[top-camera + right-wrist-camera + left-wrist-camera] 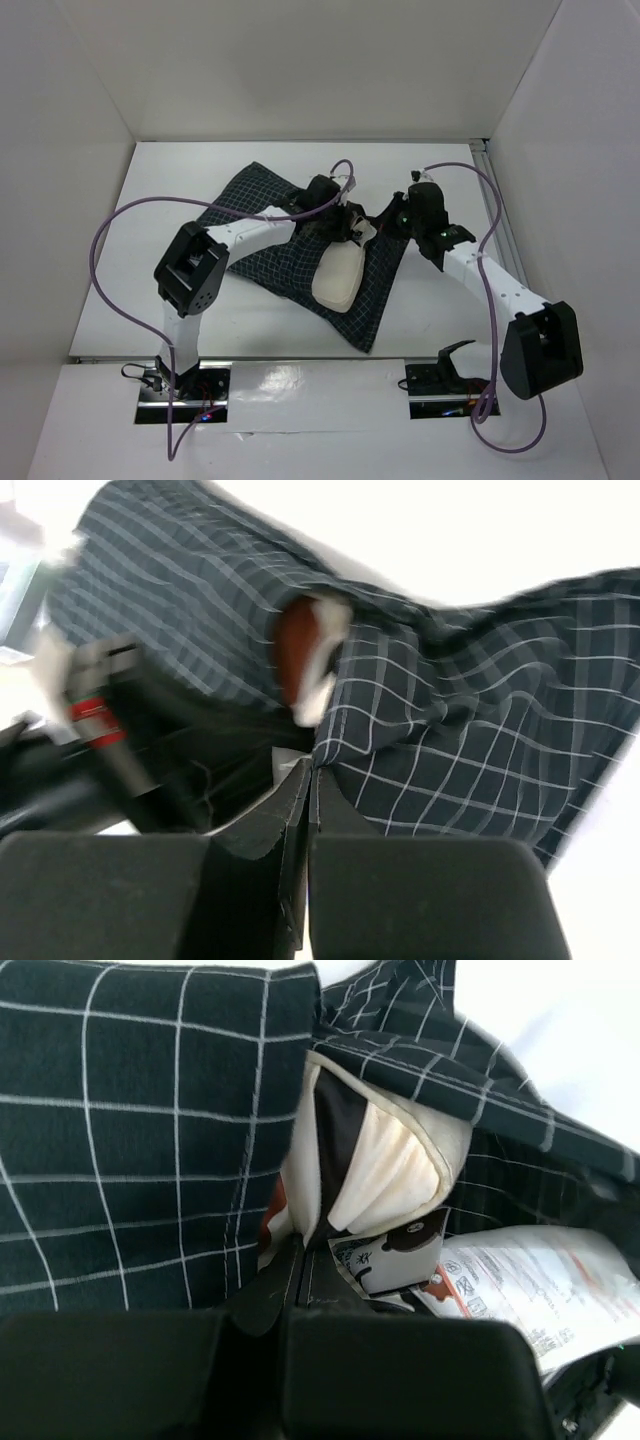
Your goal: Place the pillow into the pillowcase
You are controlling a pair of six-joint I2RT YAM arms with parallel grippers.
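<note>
Dark checked cloth, the pillowcase [265, 250], is lying crumpled across the middle of the white table [170, 180], one corner pointing toward the far edge and another toward the near edge. Cream pillow [338, 278] is resting on the cloth toward its right side; its far end is sitting under the raised hem at the sack's mouth and its near end is lying bare. Printed label [520, 1280], black lettering with a red-orange mark, is showing in the left wrist view just beside the cream corner. Left gripper [345, 225] is sitting at the mouth, jaws pressing fully together on a fold at the pillow's far end. Right gripper [400, 222] is sitting just beside it, toward the table's right edge, jaws pinching closed on the pillowcase hem and holding it up off the pillow
</note>
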